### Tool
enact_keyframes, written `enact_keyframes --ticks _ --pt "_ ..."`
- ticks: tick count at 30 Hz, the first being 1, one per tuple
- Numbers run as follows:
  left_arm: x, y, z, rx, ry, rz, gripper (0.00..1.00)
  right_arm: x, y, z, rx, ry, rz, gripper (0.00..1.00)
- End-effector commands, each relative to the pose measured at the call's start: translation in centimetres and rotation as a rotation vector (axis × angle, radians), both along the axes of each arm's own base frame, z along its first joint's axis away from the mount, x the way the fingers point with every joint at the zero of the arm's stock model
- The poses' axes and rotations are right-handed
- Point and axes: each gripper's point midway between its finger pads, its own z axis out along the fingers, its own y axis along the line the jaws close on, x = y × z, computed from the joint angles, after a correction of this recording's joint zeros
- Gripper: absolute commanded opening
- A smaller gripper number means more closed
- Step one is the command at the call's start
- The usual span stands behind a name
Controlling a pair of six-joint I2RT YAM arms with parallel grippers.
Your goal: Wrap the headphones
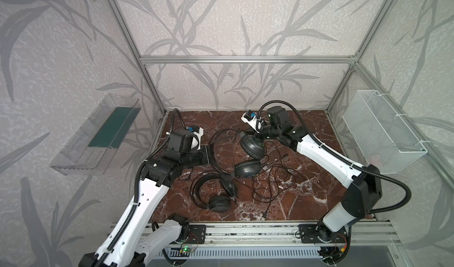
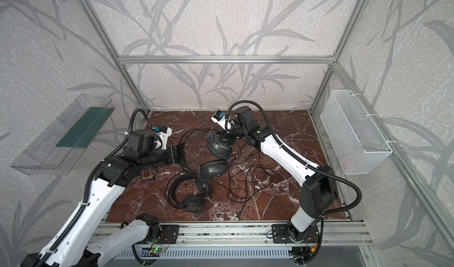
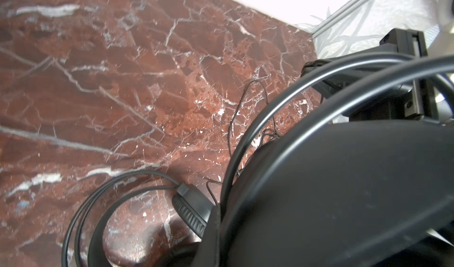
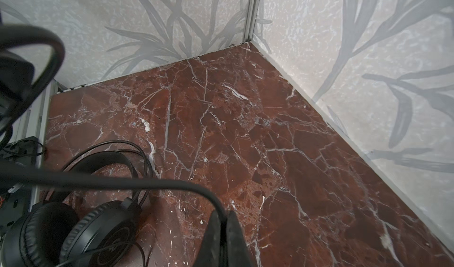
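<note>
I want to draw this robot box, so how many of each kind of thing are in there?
black headphones: 2
robot arms: 2
white wire basket: 1
clear tray: 1
Total: 6

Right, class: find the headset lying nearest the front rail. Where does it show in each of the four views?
In a top view: near headset front of centre.
In a top view: near headset likewise front of centre.
Left wrist: near headset beyond the other headset, which is held by its headband.
Right wrist: near headset beyond the cable pinched in the right claw.
Shared landmark: the red marble tabletop.
</note>
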Motion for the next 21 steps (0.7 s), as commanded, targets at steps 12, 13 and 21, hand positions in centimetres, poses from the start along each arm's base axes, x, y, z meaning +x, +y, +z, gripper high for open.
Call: enact_keyframes --ticks 12,13,21 --pt "2.0 3.4 3.0 -0.060 0.177 0.256 0.00 2.7 -5.4 -1.3 0.300 0.128 -0.239 0.45" --pt "2.1 4.2 2.7 -0.033 0.199 0.294 0.00 2.9 -6.3 -1.8 0.310 0.139 -0.302 0.46" --pt "3.0 6.0 2.1 -0.023 0.242 0.369 0.02 2.0 -6.8 -6.9 0.380 0.203 -0.347 0.62"
